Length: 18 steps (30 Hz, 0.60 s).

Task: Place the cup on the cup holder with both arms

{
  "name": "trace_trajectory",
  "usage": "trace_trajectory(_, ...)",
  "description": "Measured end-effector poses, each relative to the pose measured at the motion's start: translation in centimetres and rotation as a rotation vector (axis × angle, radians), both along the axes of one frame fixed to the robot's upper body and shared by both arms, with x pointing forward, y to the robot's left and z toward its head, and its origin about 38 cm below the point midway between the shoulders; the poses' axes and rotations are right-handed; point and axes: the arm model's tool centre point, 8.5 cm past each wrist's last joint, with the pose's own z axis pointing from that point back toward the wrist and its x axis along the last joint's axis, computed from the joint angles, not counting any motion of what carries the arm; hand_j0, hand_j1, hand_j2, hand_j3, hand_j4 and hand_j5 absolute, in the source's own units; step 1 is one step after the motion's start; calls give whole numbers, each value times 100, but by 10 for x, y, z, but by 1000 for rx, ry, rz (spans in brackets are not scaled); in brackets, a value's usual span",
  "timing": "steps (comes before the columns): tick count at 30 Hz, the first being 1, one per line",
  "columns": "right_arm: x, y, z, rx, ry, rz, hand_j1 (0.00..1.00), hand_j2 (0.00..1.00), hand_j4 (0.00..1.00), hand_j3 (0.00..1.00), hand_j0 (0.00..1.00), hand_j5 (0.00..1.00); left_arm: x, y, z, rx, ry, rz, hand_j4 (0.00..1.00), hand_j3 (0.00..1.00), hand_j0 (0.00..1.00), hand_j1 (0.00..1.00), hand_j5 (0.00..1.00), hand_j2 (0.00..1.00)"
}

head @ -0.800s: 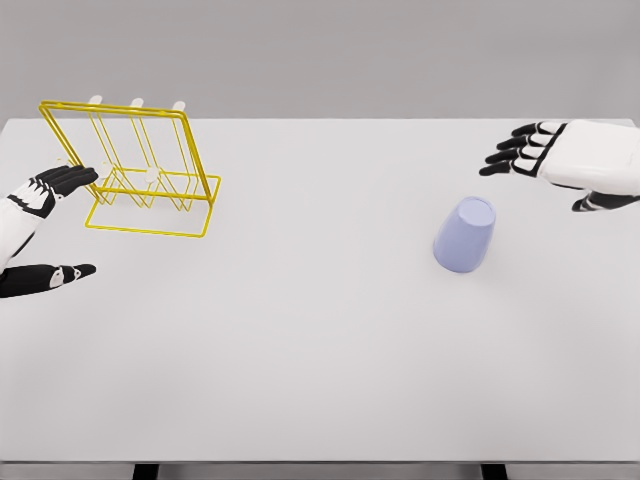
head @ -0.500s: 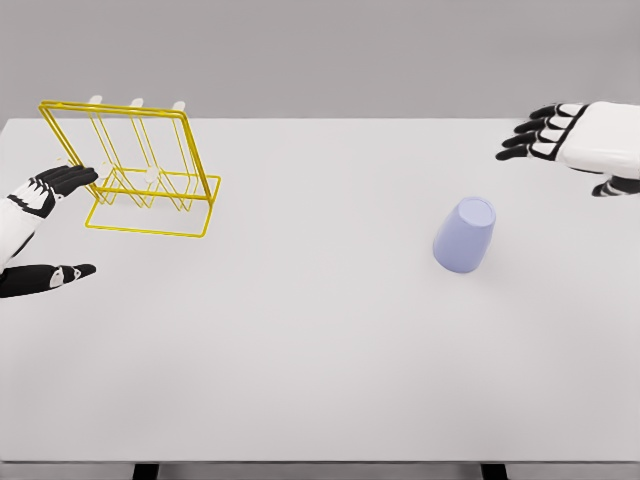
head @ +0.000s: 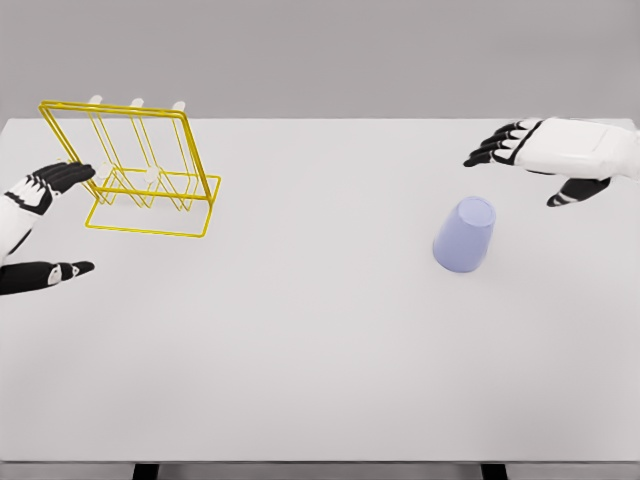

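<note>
A pale lavender cup (head: 465, 234) stands upside down on the white table (head: 320, 340), right of the middle. A yellow wire cup holder (head: 135, 167) with white pegs stands at the far left. My right hand (head: 520, 165) hovers above and to the right of the cup, fingers spread, holding nothing. My left hand (head: 50, 215) is at the left edge, its fingertips (head: 72, 174) just beside the holder's left frame, fingers spread and holding nothing.
The table's far edge (head: 320, 120) runs behind the holder against a grey wall. The near edge (head: 320, 462) shows at the bottom with dark legs below.
My right hand rose toward the back right, then came back left and down toward the cup. The left hand, cup and holder kept their places.
</note>
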Motion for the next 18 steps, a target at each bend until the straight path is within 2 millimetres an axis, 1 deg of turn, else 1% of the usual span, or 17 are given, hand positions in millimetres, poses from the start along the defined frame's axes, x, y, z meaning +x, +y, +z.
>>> trace_trajectory(4,-1,16,-20,-6,45,38,99,99,99,99,99,99,0,0,0,1,2,0,100,100,100,100,100,100)
trace_trajectory(9,-4,24,-35,-19,81,59,99,99,99,99,99,99,-1,0,-1,2,3,0,100,100,100,100,100,100)
trace_trajectory(13,-4,27,-42,-28,95,66,99,99,99,99,99,99,-1,0,-1,2,4,0,100,100,100,100,100,100)
trace_trajectory(18,-2,32,-41,-28,90,74,99,99,99,99,99,99,-1,0,-1,4,4,-1,100,100,100,100,100,100)
